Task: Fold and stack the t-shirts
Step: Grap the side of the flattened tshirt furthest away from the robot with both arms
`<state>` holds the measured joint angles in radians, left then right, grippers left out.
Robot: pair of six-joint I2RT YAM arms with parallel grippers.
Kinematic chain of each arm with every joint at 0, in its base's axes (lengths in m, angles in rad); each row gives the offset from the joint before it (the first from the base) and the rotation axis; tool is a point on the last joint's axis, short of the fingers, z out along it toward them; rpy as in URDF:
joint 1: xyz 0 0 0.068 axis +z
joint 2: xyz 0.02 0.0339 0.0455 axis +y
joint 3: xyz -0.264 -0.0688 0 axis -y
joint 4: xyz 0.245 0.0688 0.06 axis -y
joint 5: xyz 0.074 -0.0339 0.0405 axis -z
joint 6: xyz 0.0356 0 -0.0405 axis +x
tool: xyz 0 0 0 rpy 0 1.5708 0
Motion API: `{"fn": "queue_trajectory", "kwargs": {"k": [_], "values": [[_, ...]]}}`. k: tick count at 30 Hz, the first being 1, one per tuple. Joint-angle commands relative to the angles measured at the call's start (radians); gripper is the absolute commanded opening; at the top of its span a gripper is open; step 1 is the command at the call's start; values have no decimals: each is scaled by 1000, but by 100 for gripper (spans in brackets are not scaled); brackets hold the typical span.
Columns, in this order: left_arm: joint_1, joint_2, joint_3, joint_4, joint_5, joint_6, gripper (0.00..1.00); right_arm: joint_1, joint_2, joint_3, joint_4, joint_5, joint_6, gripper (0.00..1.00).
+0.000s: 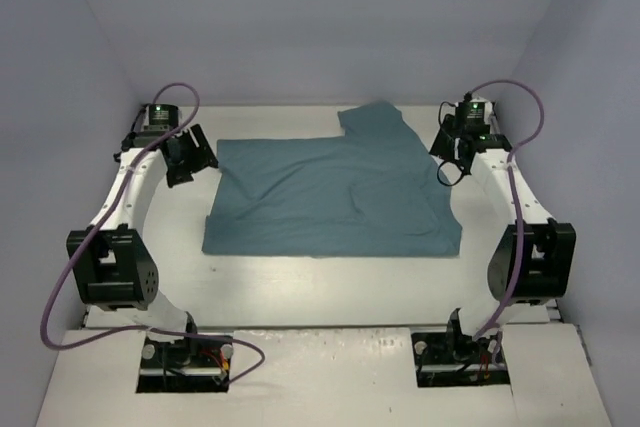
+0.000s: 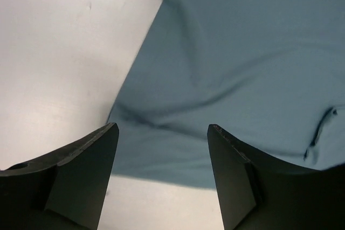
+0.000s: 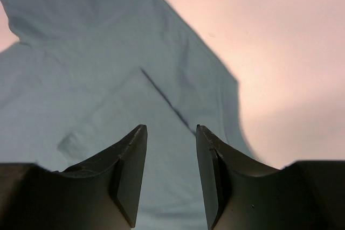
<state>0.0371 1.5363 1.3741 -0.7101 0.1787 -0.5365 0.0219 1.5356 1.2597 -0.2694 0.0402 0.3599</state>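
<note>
We see the left gripper (image 1: 190,159) released, jaws apart and empty, at the upper-left corner of the shirt (image 1: 330,197). The right gripper (image 1: 455,152), also parted and empty, hangs by its upper-right edge. The shirt lies spread mid-frame on the table (image 1: 320,287).

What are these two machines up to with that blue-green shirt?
Two robot arms are working on folding a teal t-shirt that lies spread on a white table. The shirt is mostly flat, with a few creases and one sleeve poking out at its far edge. The left gripper hangs over the shirt's far left corner and the right gripper over its far right side. Both are open and hold nothing, so neither has hold of the cloth right now.
</note>
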Motion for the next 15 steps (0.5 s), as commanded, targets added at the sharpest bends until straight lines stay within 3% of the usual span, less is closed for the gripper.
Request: {"fn": "queue_trajectory", "kwargs": {"k": [1, 7, 15], "values": [[-81, 159, 119, -7, -26, 19, 64, 9, 168, 119, 27, -69, -49, 39], [-143, 317, 205, 49, -90, -30, 62, 9, 330, 180, 75, -103, -48, 36], [-149, 403, 73, 123, -113, -87, 55, 64, 328, 99, 99, -74, -21, 36]]}}
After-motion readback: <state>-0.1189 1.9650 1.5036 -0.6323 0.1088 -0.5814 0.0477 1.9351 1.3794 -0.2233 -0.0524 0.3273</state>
